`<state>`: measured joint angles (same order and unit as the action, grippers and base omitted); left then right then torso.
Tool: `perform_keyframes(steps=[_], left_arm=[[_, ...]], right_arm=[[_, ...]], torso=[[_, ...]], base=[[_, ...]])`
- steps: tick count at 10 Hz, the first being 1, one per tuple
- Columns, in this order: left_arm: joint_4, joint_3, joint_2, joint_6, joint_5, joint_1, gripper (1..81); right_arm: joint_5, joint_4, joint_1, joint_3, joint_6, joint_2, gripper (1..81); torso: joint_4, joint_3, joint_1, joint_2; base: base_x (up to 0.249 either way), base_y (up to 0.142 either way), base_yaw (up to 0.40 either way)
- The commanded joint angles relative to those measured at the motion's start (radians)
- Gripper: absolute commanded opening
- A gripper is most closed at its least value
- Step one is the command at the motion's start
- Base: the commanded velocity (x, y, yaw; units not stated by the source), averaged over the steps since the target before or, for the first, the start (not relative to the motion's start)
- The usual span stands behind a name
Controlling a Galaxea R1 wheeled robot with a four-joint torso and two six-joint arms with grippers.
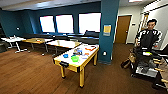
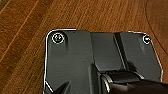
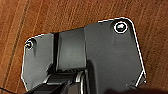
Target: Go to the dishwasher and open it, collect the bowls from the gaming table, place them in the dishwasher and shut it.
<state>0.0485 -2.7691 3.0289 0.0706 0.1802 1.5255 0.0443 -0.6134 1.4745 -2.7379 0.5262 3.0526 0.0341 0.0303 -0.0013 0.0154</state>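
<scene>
We cannot tell from either wrist view how our jaws stand – both cameras look past the dark plate down at wooden floor [image 2: 30,20], and nothing we can see is held or touched.

In the head view the gaming table [image 1: 86,59] stands mid-room on yellow legs, just in front of a teal pillar [image 1: 108,27]. Its long axis runs from the near end at lower left away toward the pillar at upper right, the yellow and black edge facing us. On its white top sit a green bowl [image 1: 74,58] near the close end and a blue bowl [image 1: 65,55] just beside it, to its left; further along lie orange items [image 1: 90,48] and other small things too blurred to name.

Behind it, wooden-topped tables [image 1: 63,43] line up under three bright windows [image 1: 65,23]. At right a person [image 1: 148,35] stands behind a dark cart [image 1: 146,63], near a brown door [image 1: 123,28]
</scene>
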Motion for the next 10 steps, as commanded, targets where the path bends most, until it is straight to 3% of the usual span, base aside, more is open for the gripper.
perform_keyframes(steps=[1, 10], left_arm=[[0.008, -0.003, -0.004, -0.008, -0.038, -0.05, 81.1], [0.008, -0.003, -0.004, -0.008, -0.036, -0.049, 81.1]], right_arm=[[-0.063, 0.0, -0.058, 0.003, 0.002, 0.005, 81.1], [-0.063, 0.0, -0.056, 0.001, 0.002, 0.005, 81.1]], torso=[[0.0, 0.0, 0.001, 0.0], [0.0, -0.001, 0.002, 0.001]], base=[[0.1, 0.0, 0.0], [0.16, 0.0, 0.0]])
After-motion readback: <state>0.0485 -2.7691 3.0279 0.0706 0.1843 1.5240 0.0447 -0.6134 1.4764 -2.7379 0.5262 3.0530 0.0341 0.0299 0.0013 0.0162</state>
